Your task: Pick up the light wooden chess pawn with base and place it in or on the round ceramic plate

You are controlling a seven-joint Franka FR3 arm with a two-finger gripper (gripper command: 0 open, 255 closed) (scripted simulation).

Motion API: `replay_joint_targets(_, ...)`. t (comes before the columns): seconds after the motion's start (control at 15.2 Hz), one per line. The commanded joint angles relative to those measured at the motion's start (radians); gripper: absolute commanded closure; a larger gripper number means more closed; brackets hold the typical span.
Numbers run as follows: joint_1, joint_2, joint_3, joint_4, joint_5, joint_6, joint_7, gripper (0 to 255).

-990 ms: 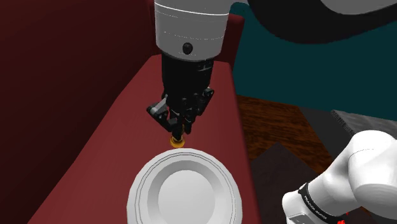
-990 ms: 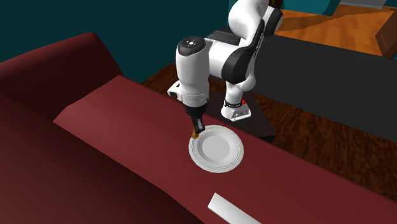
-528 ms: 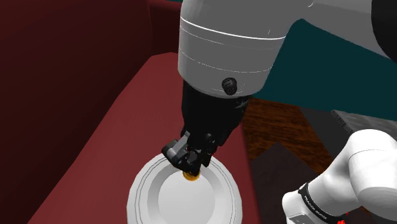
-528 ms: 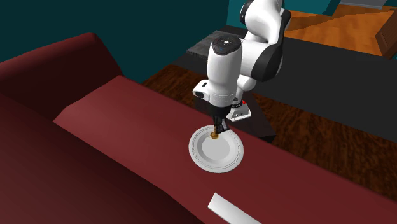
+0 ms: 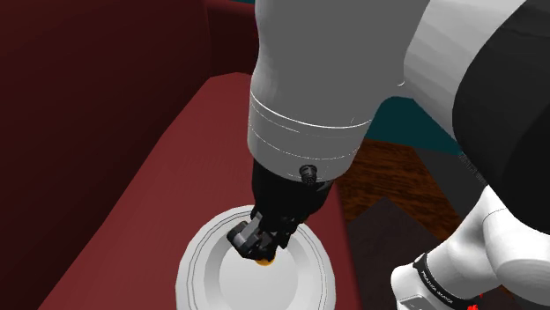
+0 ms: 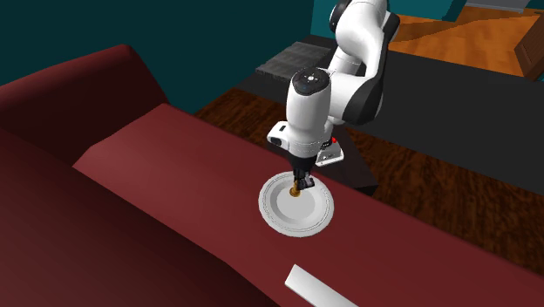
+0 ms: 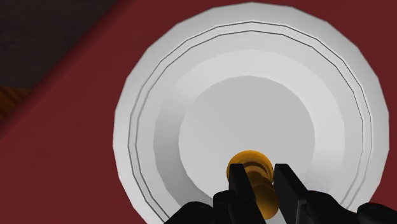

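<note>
My black gripper (image 7: 258,176) is shut on a small golden-brown pawn (image 7: 250,167), whose round base points down at the white round plate (image 7: 159,127). The pawn hangs over the plate's flat middle, a little above it. In the shoulder view the gripper (image 5: 261,249) reaches down from the thick white forearm, with the pawn's base (image 5: 263,259) peeking out below the fingers over the plate (image 5: 198,273). The second exterior view has the gripper (image 6: 302,185) and pawn (image 6: 297,191) above the plate (image 6: 275,214), near its middle.
The plate lies on a dark red sofa seat (image 6: 166,157) with a tall backrest (image 5: 79,106). A flat white slab (image 6: 318,289) rests on the seat near the second exterior view's bottom edge. The robot's stand (image 6: 336,166) is beside the sofa on a wooden floor (image 6: 436,192).
The arm has carried the pawn from beyond the plate's far rim to above the plate's middle, and the gripper has come lower. The fingers stay shut on the pawn.
</note>
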Motion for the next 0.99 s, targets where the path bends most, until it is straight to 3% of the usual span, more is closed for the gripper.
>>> replay_joint_targets(0.0,0.001,0.007,0.007,-0.023,0.000,0.031,0.003,255)
replay_joint_targets(0.4,0.001,0.031,0.024,-0.089,-0.003,0.117,0.008,255)
replay_joint_targets(0.92,0.001,0.031,0.024,-0.089,-0.003,0.117,0.008,255)
